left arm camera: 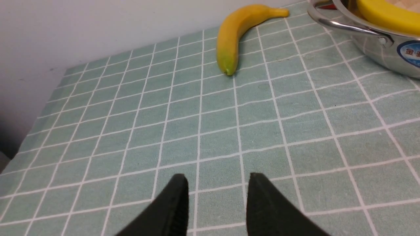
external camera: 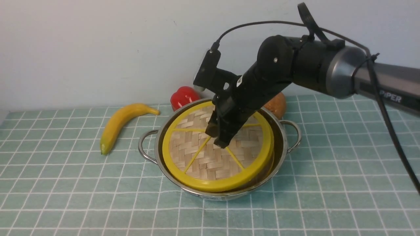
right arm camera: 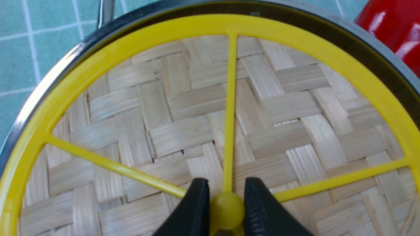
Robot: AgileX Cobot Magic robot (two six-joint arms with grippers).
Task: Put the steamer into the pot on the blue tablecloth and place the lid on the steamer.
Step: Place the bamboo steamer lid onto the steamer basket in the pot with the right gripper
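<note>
The lid (external camera: 197,154) is a woven disc with a yellow rim. It lies over the pot (external camera: 210,196) on the blue tablecloth (external camera: 328,183), its far side a little raised. My right gripper (external camera: 220,139) is shut on the lid's yellow centre knob, as the right wrist view (right arm camera: 224,180) shows with a finger on each side. The lid (right arm camera: 164,114) hides the steamer. My left gripper (left arm camera: 217,178) is open and empty, low over the cloth (left arm camera: 262,131), to the left of the pot (left arm camera: 387,52). It is out of the front view.
A banana (external camera: 119,123) lies left of the pot. A red pepper (external camera: 183,96) and a brown bun (external camera: 277,105) sit just behind it, close to the white wall. The pot's wire handles (external camera: 144,147) stick out at both sides.
</note>
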